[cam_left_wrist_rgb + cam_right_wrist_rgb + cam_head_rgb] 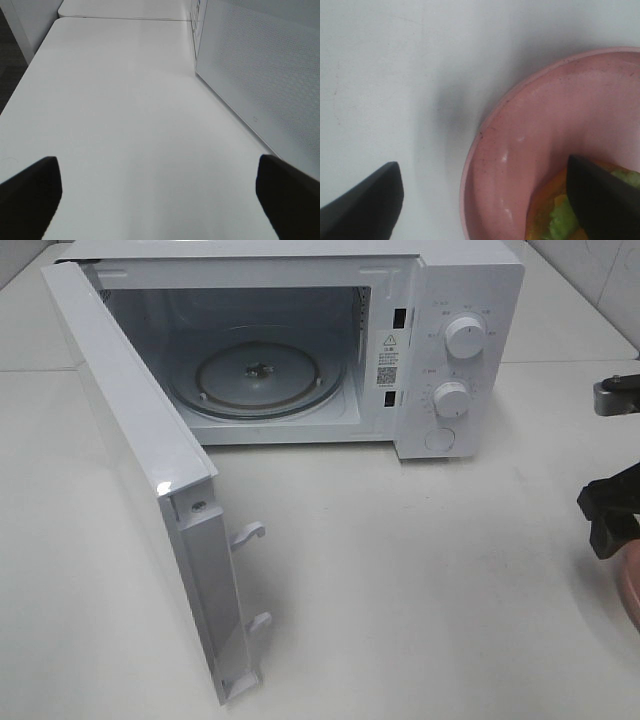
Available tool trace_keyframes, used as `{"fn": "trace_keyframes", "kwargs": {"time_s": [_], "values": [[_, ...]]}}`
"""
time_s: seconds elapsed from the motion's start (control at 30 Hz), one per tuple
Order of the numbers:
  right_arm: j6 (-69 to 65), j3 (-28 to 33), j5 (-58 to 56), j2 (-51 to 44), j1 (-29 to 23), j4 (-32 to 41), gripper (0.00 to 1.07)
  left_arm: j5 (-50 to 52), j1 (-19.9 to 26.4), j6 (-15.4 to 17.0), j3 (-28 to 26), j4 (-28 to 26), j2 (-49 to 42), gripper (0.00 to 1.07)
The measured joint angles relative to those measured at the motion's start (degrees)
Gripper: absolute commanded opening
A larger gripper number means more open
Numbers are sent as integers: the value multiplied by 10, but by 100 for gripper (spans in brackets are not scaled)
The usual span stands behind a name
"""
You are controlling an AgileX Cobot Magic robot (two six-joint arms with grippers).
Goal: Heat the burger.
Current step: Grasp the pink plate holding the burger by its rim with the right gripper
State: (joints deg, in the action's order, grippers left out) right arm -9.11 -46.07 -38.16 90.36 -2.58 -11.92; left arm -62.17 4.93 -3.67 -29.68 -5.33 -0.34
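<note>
Only a sliver of the burger (554, 216) shows: ruffled green lettuce and a yellow-orange edge in my right wrist view, partly hidden behind one of my fingers. It sits on the pink plate (520, 125). I cannot tell whether that finger touches it. The plate lies on the white worktop (400, 570), at the far right edge of the high view, in front of the microwave and to its right.

My right pincer (482, 161) is released, its jaws spread wide and straddling the plate's rim. One finger (365, 205) hangs over the worktop outside the plate, the other (605, 200) over the plate at the burger. It grasps nothing.

The microwave (480, 280) stands at the back of the worktop, well apart from the plate. Its door (130, 440) is swung wide open to the left, and two white latch hooks (250, 533) jut from its edge. Inside, the glass turntable (260, 375) lies flat on the cavity floor. Two round white knobs (465, 337) sit one above the other on the panel at the right.

My left pincer (157, 165) is released too, jaws wide and grasping nothing. It is high over the worktop, near the dotted outer face of the open door.
</note>
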Motion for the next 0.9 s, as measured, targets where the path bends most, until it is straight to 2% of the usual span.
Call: {"fn": "trace_keyframes", "kwargs": {"time_s": [0.7, 0.9], "values": [[-9, 3, 42, 133, 0, 2, 76, 0, 0, 0, 0, 0, 0, 98], [-11, 3, 46, 141, 0, 3, 76, 0, 0, 0, 0, 0, 0, 98]]}}
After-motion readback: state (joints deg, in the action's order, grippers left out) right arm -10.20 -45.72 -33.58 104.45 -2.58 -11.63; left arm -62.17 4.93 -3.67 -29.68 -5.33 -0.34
